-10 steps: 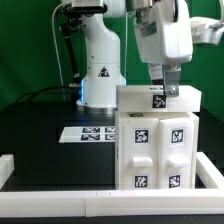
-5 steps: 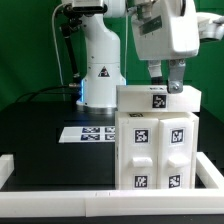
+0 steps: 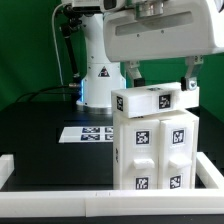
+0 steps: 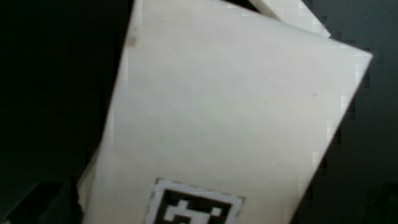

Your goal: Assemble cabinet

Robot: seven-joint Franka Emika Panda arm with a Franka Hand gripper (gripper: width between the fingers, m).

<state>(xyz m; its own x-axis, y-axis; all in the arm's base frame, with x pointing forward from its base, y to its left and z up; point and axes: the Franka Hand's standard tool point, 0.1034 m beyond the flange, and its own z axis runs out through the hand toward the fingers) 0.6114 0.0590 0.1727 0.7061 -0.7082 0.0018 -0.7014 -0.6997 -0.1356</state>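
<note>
Cabinet (image 3: 158, 160): a white plastic box, upright on the black table (image 3: 40, 130) toward the exterior view's right, just beside the marker board (image 3: 88, 133). The front is split into two upright halves, each with two black-and-white square tags (image 3: 140, 138). The top panel (image 3: 140, 102) sits slightly askew and has three more tags. The wrist view is filled by a tilted white face of the cabinet (image 4: 214, 110) with a tag at one end. There is no readable writing, only the tag patterns and a triangle sticker (image 3: 100, 72) on the arm base (image 3: 100, 50). The gripper (image 3: 161, 82) hangs right over the top panel with its fingers (image 3: 190, 82) spread wide. One finger is at the panel's right end and the other is toward its left. I cannot tell whether either touches it, and nothing is lifted.
</note>
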